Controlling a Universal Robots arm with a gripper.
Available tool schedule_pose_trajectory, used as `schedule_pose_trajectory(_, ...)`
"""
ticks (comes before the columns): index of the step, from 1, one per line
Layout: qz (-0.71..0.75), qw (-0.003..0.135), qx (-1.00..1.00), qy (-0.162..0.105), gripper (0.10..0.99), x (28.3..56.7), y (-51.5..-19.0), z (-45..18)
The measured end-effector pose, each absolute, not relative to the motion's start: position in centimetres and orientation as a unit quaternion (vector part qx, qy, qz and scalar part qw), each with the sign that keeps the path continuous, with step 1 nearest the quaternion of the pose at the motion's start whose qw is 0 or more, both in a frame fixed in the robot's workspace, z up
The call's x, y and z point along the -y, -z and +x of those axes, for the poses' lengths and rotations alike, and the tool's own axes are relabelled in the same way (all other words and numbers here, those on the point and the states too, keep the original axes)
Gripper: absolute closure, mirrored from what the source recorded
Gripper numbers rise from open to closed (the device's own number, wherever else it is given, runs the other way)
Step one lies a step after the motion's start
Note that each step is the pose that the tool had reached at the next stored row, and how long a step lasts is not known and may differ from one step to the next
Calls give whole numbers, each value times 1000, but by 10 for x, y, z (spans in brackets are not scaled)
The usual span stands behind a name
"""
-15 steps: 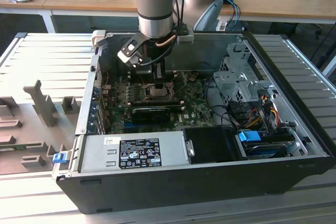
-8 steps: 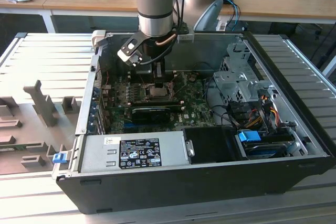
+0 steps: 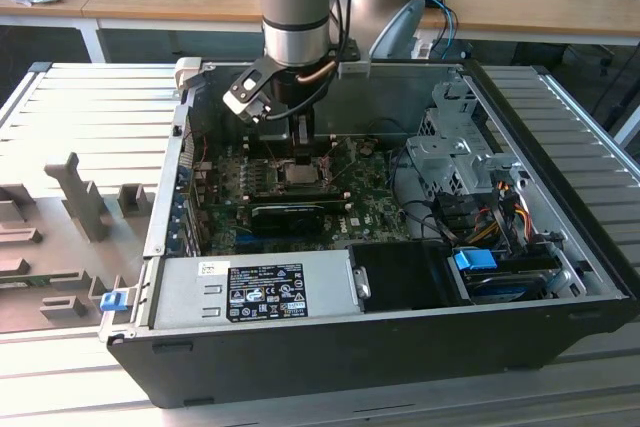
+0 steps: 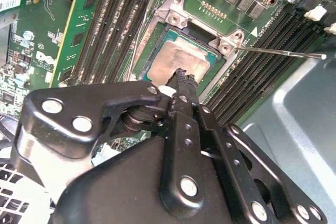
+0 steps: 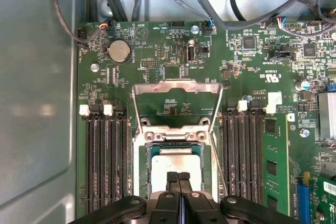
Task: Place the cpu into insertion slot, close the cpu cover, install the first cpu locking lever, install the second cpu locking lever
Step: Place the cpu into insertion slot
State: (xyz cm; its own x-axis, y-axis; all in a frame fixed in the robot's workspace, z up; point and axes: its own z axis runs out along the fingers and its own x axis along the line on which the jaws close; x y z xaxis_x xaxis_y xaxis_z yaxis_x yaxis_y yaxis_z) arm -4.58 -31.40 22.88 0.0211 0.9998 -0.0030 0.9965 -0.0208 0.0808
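The cpu (image 5: 176, 162) lies flat, silver top up, squarely in the insertion slot (image 5: 173, 136) at mid-motherboard (image 5: 247, 66). The gripper (image 5: 178, 176), fingers pressed together and empty, has its tips at the chip. The first wrist view shows the cpu cover (image 5: 176, 85) swung open, and the second wrist view shows a lever (image 4: 283, 53) jutting sideways.

Silver-grey cpu (image 5: 176, 162), green circuit board (image 5: 157, 51), black hand (image 5: 178, 176), dull silver cpu cover (image 5: 176, 83), black memory slots (image 5: 107, 156)

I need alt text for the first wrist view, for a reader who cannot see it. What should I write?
A black gripper, fingers together, sits over the square silver-topped cpu lying in the metal-rimmed insertion slot of a green circuit board. The thin metal-frame cpu cover stands open beside the slot; long black memory connectors flank it.
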Motion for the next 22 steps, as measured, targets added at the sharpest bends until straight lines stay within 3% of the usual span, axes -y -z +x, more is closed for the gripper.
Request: schedule_pose_trajectory(22, 714, 30, -699, -27, 980, 314, -233, -40)
